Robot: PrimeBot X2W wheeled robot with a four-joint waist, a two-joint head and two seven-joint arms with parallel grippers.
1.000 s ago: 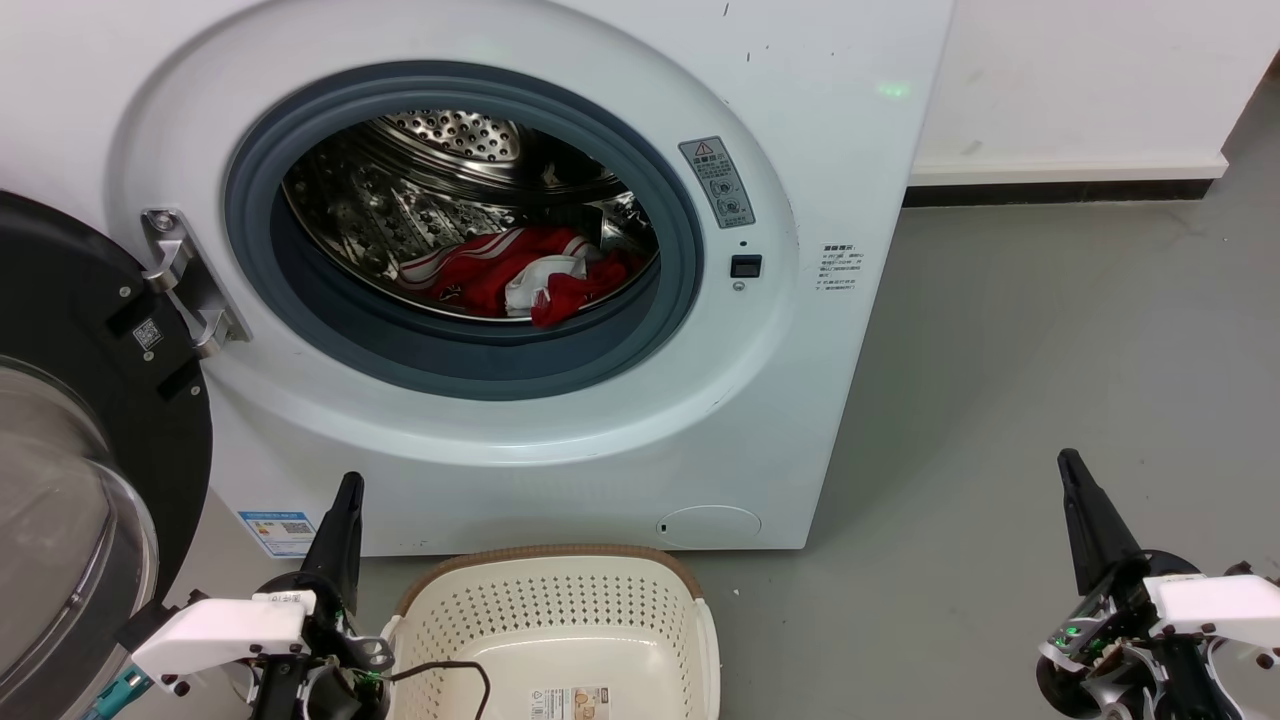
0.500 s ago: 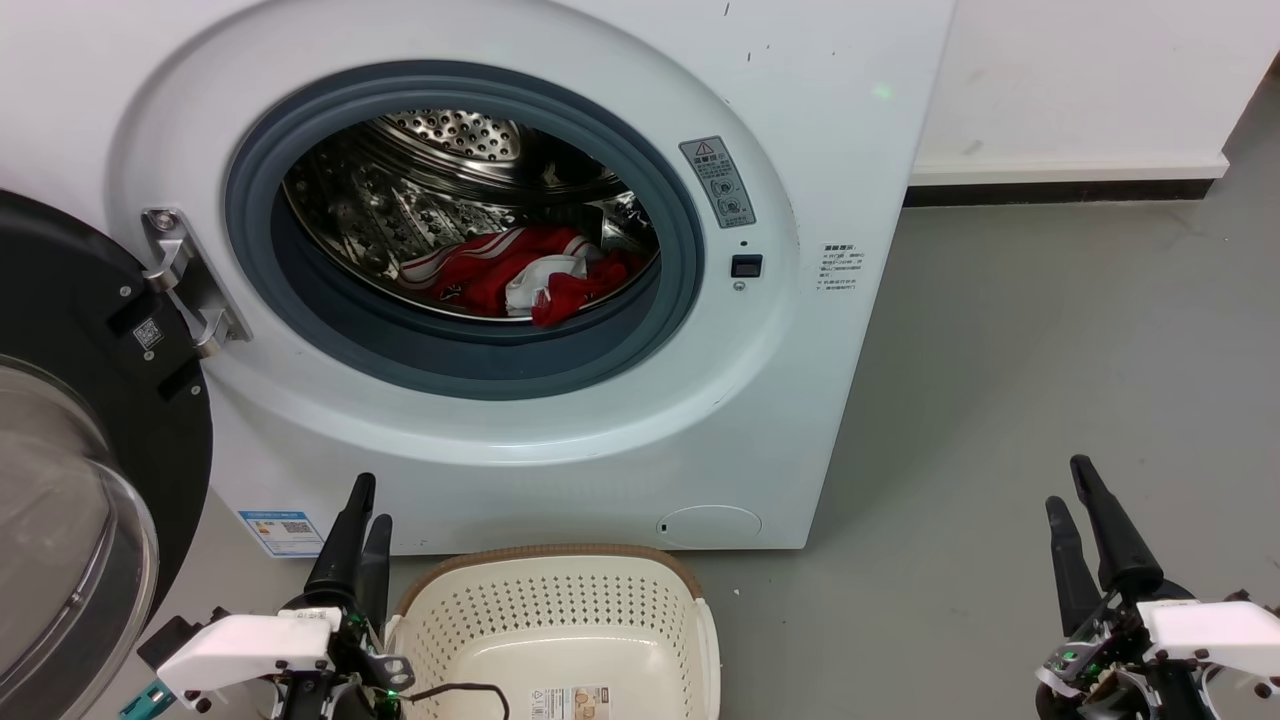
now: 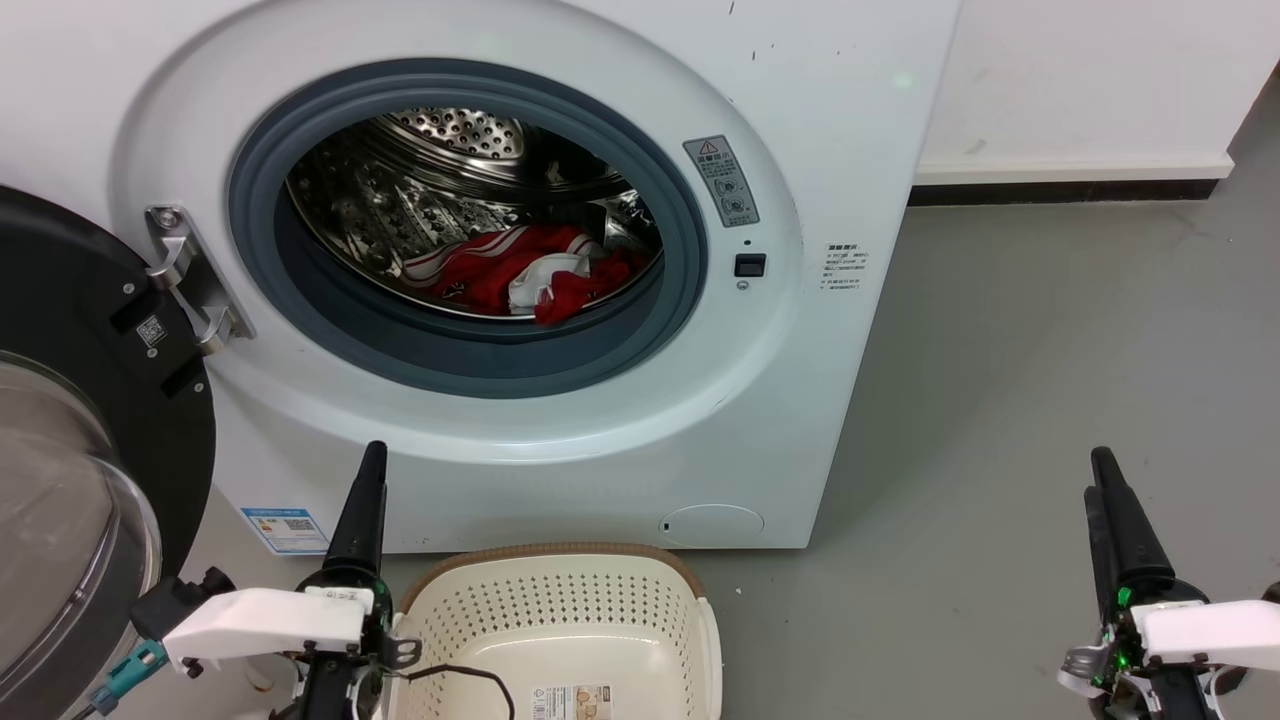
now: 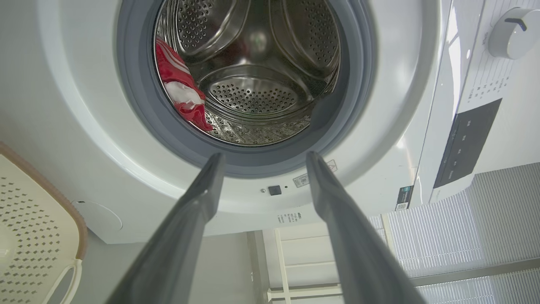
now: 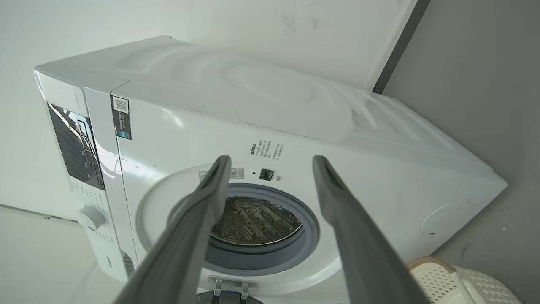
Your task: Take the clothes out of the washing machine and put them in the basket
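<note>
While the left gripper at seven o'clock and the right gripper at five gape wide and empty, the red clothes lie in the drum of the washing machine. The cream basket sits at six.

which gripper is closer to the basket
The left gripper: it stands right beside the brown rim of the basket. The right gripper is well off to the side, over grey floor.

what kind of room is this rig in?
Likely a laundry corner, possibly a test room: a front-loading washing machine with red clothes in its drum, a basket on the grey floor before it, a plain white wall behind.
</note>
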